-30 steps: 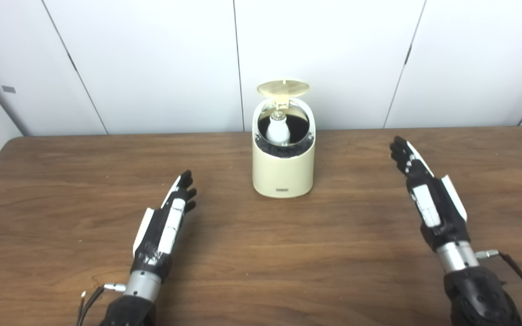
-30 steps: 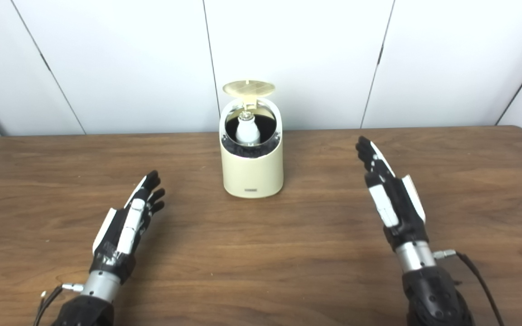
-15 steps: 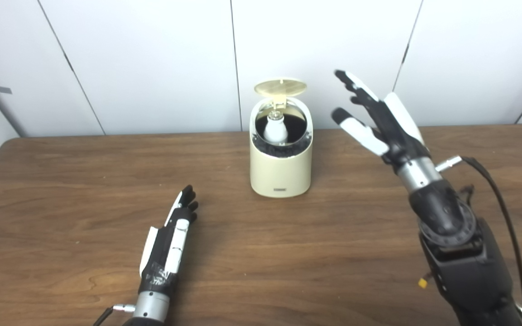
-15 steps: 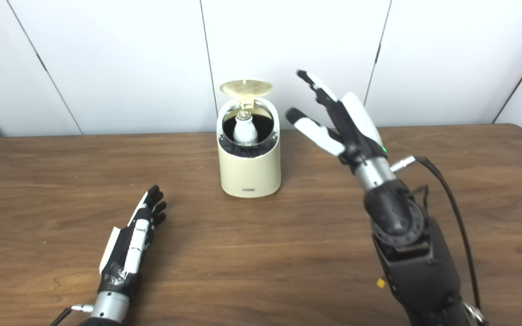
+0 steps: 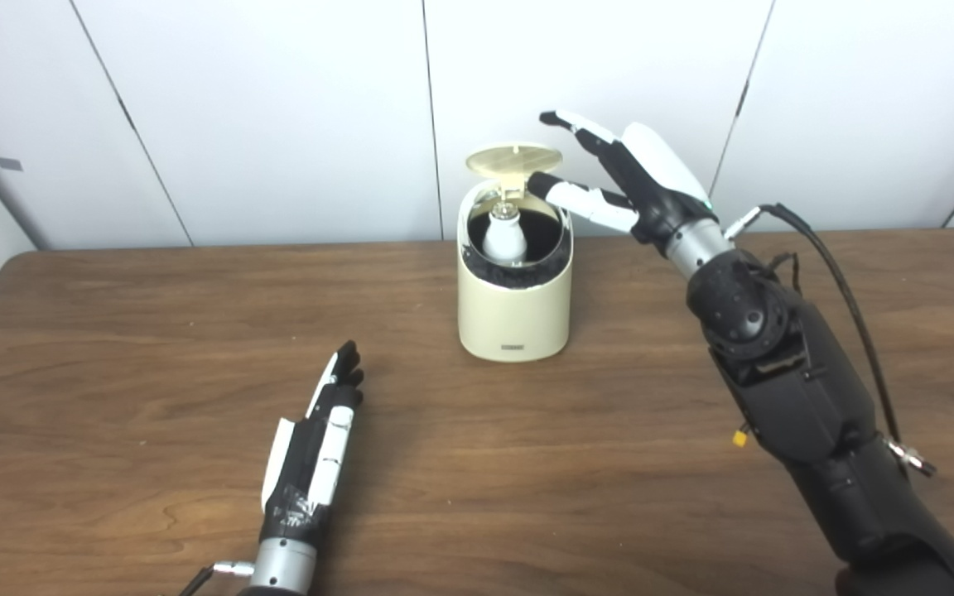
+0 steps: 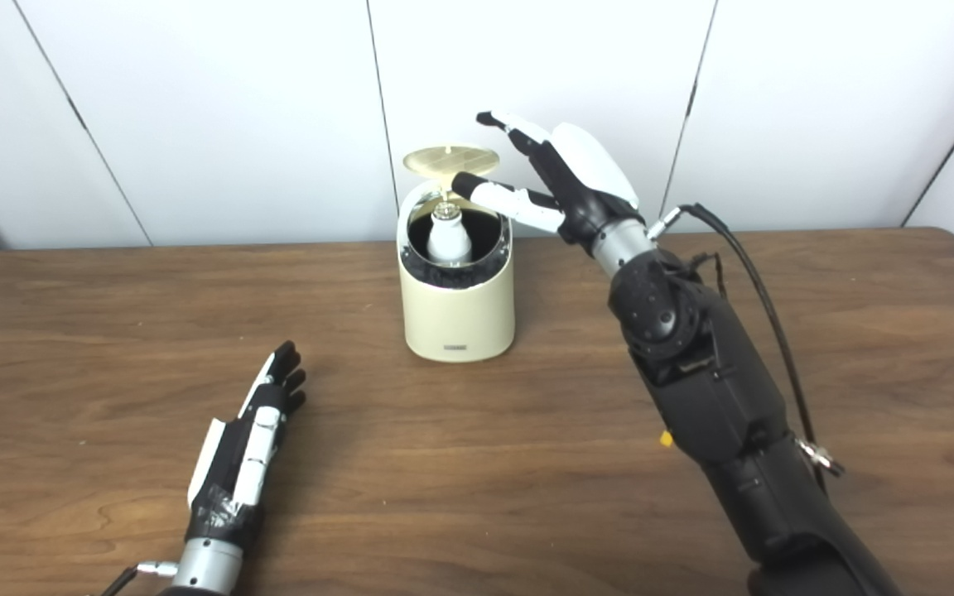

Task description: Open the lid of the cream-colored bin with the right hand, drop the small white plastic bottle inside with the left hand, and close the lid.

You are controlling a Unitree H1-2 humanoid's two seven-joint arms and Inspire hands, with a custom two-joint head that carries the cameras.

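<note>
While round lid (image 5: 515, 160) stands up, right hand (image 5: 628, 183) fingers (image 5: 575, 194) spread, empty, beside rounded bin (image 5: 514, 310).

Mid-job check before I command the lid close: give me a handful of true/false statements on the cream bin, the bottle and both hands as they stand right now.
1. The round lid of the cream-colored plastic bin stands open. True.
2. The small white plastic bottle lies on the brown wooden table. False: it is inside the bin.
3. The right hand is raised beside the lid, fingers spread. True.
4. The left hand holds the bottle. False: it is empty, low over the table near its front edge.
5. The bin lies tipped on its side. False: it stands upright.
</note>
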